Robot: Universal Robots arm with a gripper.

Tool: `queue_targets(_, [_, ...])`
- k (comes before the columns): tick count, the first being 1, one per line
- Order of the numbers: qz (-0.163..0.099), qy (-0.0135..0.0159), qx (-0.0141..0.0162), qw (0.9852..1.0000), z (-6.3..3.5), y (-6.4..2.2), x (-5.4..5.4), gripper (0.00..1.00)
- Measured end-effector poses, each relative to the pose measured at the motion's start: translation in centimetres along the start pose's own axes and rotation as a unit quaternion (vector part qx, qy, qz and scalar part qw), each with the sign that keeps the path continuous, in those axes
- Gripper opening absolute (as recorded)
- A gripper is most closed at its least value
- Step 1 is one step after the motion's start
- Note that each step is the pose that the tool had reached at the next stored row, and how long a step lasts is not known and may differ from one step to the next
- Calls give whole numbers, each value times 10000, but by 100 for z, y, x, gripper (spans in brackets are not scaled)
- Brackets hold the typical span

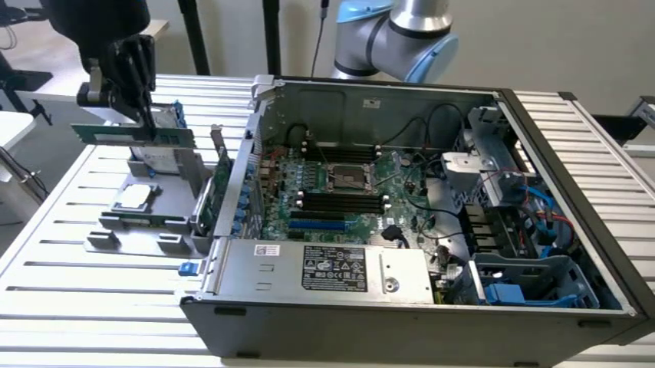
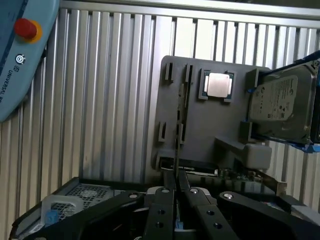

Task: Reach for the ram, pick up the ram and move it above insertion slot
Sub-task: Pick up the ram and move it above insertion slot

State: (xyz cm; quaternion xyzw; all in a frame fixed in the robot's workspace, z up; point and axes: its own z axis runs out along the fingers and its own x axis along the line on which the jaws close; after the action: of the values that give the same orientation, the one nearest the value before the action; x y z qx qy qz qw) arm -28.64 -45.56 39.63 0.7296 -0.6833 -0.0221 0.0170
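Note:
The ram (image 1: pixel 107 136) is a long thin green stick, lying level and lifted just above the grey holder (image 1: pixel 143 226) at the exterior view's left. My gripper (image 1: pixel 146 123) comes down on it from above and is shut on its top edge. In the wrist view the ram (image 2: pixel 178 125) runs edge-on as a thin dark line out from between the closed fingertips of the gripper (image 2: pixel 176 172), over the holder (image 2: pixel 200 130). The black memory slots (image 1: pixel 338 201) on the motherboard lie inside the open computer case (image 1: pixel 307 322), well to the exterior view's right of the ram.
The holder also carries a silver processor (image 2: pixel 218 85), a hard drive (image 2: pixel 282 105) and an upright green card (image 1: pixel 220 184). A pale blue teach pendant (image 2: pixel 15 55) with a red button lies on the slatted table (image 2: pixel 110 100). The case wall (image 1: pixel 245 153) stands between holder and motherboard.

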Motion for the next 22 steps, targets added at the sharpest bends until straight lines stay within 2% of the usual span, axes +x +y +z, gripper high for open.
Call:
queue_targets(6, [0, 0, 0, 10000, -86, -116, -112, 14])
queue_targets(9, [0, 0, 0, 10000, -123, -200, -149, 14])
queue_targets(22, [-1, 0, 1, 10000, -239, -784, -137, 14])
